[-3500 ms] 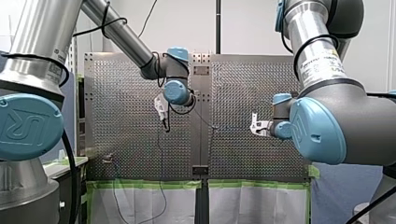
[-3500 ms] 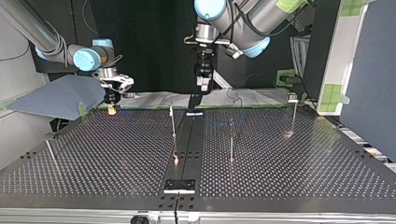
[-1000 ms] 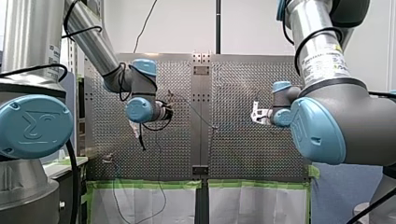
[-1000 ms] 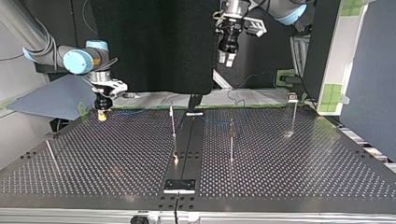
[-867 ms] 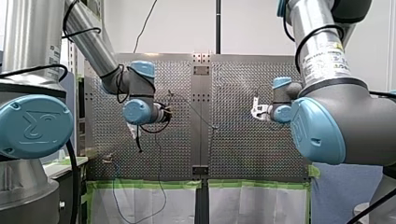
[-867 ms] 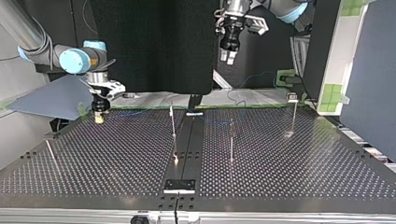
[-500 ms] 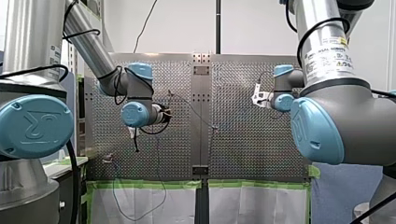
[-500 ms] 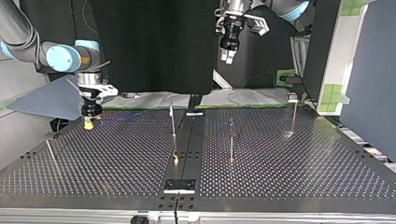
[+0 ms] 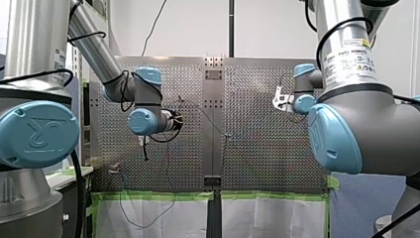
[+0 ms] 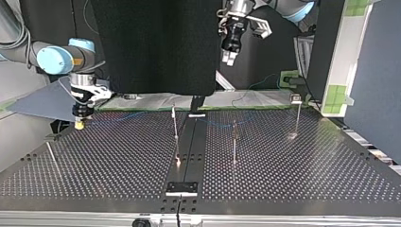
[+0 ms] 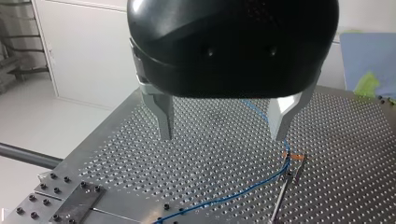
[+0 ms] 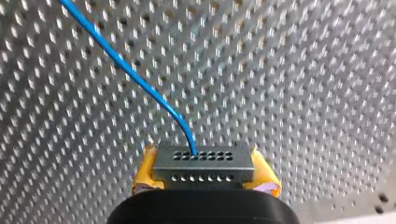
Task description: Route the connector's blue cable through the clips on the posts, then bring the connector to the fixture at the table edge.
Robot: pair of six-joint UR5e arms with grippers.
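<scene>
Connector (image 12: pixel 204 161) sits clamped between my right gripper's (image 12: pixel 205 179) yellow pads (image 12: pixel 145 173), low over the table (image 10: pixel 283 179) at the top view's left, its blue cable (image 12: pixel 126 70) trailing to a post clip (image 11: pixel 292 159); my left gripper (image 11: pixel 222 135) hangs raised, jaws apart and empty; step judged the final carry to the table edge, which calls for gentle cable tension.

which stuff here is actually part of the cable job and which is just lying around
Job: connector in right gripper; blue cable; clip posts; open left gripper.
Lying about: blue cloth; green tape; white sheet.
</scene>
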